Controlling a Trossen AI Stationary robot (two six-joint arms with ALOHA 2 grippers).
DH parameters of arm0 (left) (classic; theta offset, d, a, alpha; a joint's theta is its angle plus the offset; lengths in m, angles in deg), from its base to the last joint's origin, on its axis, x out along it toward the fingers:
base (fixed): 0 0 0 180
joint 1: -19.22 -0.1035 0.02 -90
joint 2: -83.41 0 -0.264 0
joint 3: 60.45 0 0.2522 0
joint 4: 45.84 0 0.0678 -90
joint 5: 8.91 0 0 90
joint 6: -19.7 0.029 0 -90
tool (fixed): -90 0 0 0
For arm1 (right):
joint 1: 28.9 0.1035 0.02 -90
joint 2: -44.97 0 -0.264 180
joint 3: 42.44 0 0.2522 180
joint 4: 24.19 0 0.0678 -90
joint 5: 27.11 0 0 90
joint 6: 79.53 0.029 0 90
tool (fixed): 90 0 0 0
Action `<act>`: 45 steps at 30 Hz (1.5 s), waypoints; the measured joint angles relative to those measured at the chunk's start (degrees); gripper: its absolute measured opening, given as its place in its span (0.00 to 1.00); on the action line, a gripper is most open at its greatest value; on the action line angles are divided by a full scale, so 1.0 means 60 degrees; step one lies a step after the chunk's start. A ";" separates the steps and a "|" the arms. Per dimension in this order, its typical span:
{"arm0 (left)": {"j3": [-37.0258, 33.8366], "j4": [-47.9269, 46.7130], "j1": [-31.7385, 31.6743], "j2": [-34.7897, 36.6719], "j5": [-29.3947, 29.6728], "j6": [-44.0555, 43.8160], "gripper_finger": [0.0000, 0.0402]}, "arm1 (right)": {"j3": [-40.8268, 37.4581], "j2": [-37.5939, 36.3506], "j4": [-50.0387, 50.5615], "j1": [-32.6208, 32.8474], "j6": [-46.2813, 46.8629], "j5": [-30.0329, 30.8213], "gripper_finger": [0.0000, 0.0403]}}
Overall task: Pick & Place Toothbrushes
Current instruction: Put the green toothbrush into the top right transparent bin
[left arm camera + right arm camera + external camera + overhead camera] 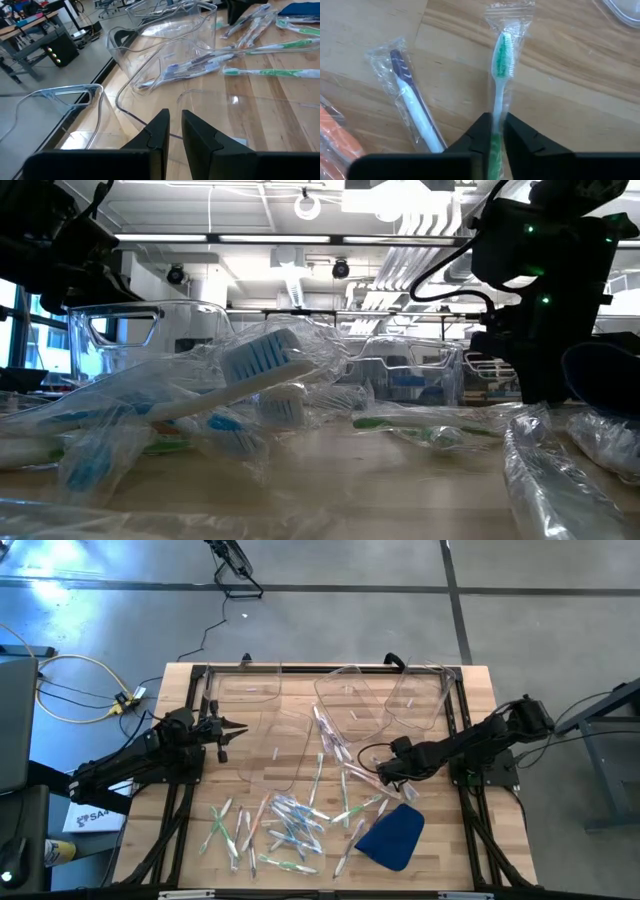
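Green-bristled wrapped toothbrush (501, 65) pinched between my right gripper (495, 131) fingers, low over wood table (580, 95) near centre; purple-striped toothbrush (412, 102) lies just beside it; rest of toothbrushes (285, 825) scattered front-centre, blue cloth (392, 837) beside them; left gripper (173, 131) nearly closed, holding nothing, at clear bins (275, 735) on left.

Table (480, 840): light wood planks w/ black frame rails. Cloth (392, 837), lower right of high view: solid deep blue. Toothbrushes (285, 825), lower centre: whitish/clear wrappers, green + blue accents. Right gripper (496, 131): black fingers pinching a green-bristled toothbrush (502, 60), white-to-green handle, clear wrap. Beside it, brush (410, 97), purple-and-white handle. Bins (350, 700), top centre: clear. Left gripper (172, 127): black. Floor (320, 620): grey, dark seams.
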 joint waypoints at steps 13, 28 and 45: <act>0.0000 0.0000 0.0002 -0.0002 -0.0002 0.0000 0.12 | 0.0008 -0.0004 0.0297 0.0000 -0.0503 0.0062 0.01; 0.0000 0.0004 0.0001 0.0001 0.0030 0.0000 0.12 | 0.0274 -0.1282 0.0415 0.0005 -0.1535 0.0964 0.01; -0.0004 0.0009 0.0002 0.0001 0.0027 0.0000 0.12 | 0.0357 -0.4903 -0.1656 0.0007 -0.5095 0.3592 0.01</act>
